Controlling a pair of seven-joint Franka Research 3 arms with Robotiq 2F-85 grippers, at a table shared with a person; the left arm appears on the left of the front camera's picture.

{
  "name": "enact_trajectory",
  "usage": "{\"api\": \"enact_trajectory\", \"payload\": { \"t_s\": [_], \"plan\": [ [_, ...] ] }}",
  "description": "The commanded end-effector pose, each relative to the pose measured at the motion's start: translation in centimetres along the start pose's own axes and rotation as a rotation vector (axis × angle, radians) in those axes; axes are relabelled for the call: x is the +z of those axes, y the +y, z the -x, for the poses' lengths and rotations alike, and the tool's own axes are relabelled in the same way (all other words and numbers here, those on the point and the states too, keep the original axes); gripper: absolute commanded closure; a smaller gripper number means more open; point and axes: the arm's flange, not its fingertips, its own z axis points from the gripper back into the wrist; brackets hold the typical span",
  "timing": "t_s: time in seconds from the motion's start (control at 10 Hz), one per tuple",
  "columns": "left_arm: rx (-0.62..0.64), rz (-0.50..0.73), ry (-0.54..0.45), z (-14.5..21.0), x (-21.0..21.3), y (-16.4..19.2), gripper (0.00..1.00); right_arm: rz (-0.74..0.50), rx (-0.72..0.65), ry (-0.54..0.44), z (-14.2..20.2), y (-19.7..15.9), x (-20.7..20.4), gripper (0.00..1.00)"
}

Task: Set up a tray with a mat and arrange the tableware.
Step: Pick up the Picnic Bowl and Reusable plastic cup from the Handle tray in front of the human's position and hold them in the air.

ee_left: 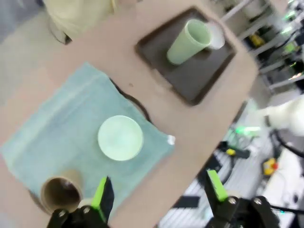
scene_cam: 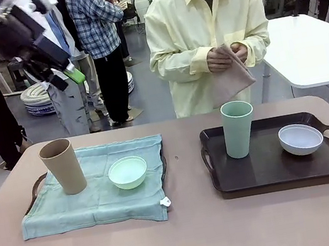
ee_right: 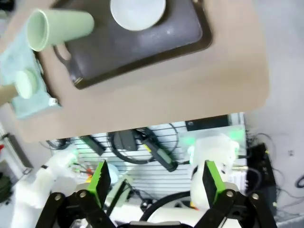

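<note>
Left-side tray [scene_cam: 35,184] looks set: teal mat [scene_cam: 102,201] spread, tan tumbler [scene_cam: 62,166] and mint bowl [scene_cam: 127,171] on top. Right-side tray [scene_cam: 275,170] lacks a mat, carries pale green tumbler [scene_cam: 239,128] and whitish bowl [scene_cam: 300,138]. Folded cloth [scene_cam: 233,76] in person's hands, top centre. Left gripper [ee_left: 156,187] and right gripper [ee_right: 155,175] both spread wide, empty. Left-side tray mostly hidden under mat.

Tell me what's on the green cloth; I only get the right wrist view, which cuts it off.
Observer: A tan tumbler stands upright on the cloth, left of the mint bowl.
Operator: Any tray under it?
Observer: Yes, a dark handle shows at the cloth's left edge.
Operator: And the person?
Observer: The person stands at the far side, holding a folded beige cloth in both hands.
</note>
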Motion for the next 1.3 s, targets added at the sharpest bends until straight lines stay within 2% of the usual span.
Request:
{"api": "enact_trajectory", "payload": {
  "t_s": [0.0, 0.1, 0.2, 0.3, 0.4, 0.5, 0.6, 1.0, 1.2],
  "plan": [
    [-0.154, -0.132, -0.031, -2.1, -2.3, 0.4, 0.00, 0.119, 0.032, -0.056, 0.8, 2.1, -3.0, 0.00],
    [-0.224, -0.203, -0.085, -3.1, -4.3, -0.4, 0.00, 0.119, 0.039, -0.076, 0.8, 2.8, -4.1, 0.00],
    [-0.260, -0.199, -0.134, -4.3, -5.4, -1.1, 0.00, 0.042, 0.041, -0.061, 0.6, 2.9, -4.7, 0.00],
    [-0.250, -0.113, -0.167, -5.5, -5.6, -1.4, 0.00, 0.004, 0.034, -0.120, 0.1, 2.1, -5.0, 0.00],
    [-0.248, -0.097, -0.185, -6.6, -6.4, -1.7, 0.00, -0.025, 0.019, -0.114, -0.2, 1.7, -5.4, 0.00],
    [-0.141, -0.007, -0.167, -6.9, -6.5, -2.0, 0.00, -0.053, 0.012, -0.111, 0.0, 0.8, -4.0, 0.00],
    [-0.236, -0.161, -0.150, -6.1, -6.2, -2.3, 0.00, 0.041, 0.045, -0.089, 0.0, 2.3, -4.6, 0.00],
    [-0.225, -0.135, -0.155, -6.7, -6.6, -2.4, 0.00, 0.018, 0.042, -0.095, -0.2, 1.8, -4.5, 0.00],
    [-0.404, -0.144, -0.176, -8.8, -9.0, -3.9, 0.00, 0.113, 0.017, -0.180, -4.4, 3.0, -4.8, 0.00]
  ]
}}
